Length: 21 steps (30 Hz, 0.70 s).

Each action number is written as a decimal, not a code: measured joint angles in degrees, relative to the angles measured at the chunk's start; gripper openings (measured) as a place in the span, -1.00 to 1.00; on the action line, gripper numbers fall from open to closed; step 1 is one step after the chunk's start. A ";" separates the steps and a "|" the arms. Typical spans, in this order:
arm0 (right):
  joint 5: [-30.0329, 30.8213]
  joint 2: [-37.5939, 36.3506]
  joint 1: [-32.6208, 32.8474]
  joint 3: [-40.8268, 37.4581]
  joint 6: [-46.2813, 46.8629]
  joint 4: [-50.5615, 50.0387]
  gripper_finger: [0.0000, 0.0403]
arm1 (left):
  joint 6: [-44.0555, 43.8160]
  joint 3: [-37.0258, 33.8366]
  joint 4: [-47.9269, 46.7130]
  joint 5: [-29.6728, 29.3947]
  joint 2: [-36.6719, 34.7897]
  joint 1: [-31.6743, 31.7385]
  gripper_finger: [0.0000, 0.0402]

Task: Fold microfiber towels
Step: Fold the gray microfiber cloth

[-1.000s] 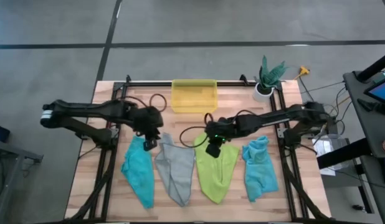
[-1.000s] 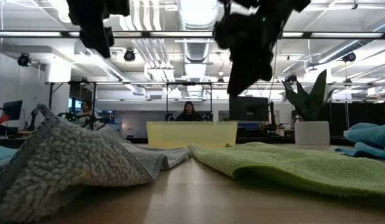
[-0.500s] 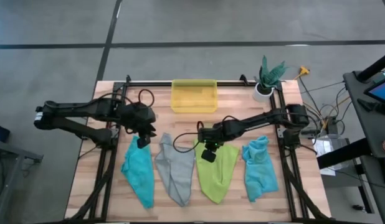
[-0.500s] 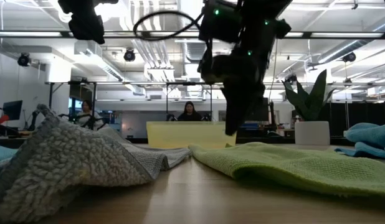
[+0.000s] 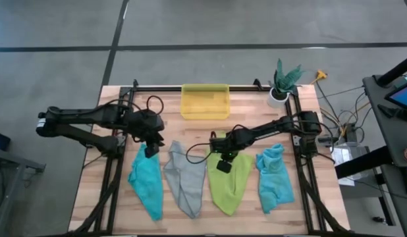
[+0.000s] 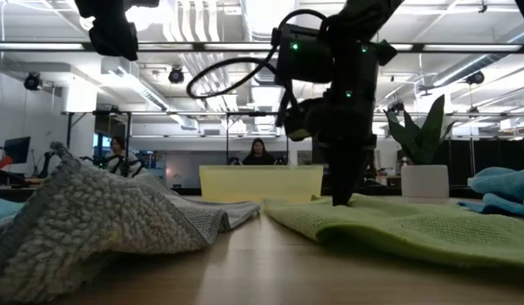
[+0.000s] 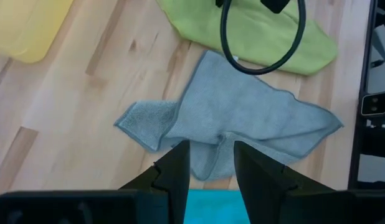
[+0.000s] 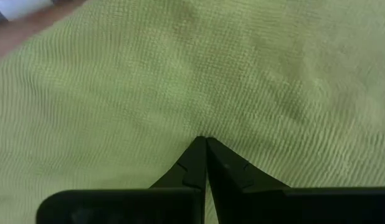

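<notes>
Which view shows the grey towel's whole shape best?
The high view: the grey towel lies whole between a teal towel and the green towel. The left wrist view shows most of it, partly behind that arm's fingers. The low view shows only its rumpled near edge. The right wrist view shows none.

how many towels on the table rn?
4, in a row along the near side: teal towel at left, grey towel, lime green towel, second teal towel at right. None seems hidden.
</notes>
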 joint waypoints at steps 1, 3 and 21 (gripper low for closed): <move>-0.23 0.27 0.00 -0.02 0.00 -1.33 -0.96 | 0.00 -0.02 0.00 0.00 0.06 0.00 -0.46; -0.47 0.48 0.02 -0.05 -0.13 -5.05 -0.96 | 0.00 -0.03 0.04 0.00 0.26 0.00 -0.46; 0.20 -17.69 0.04 -20.02 4.79 -27.56 -0.96 | -1.72 -0.41 1.09 -0.09 1.94 -0.07 -0.46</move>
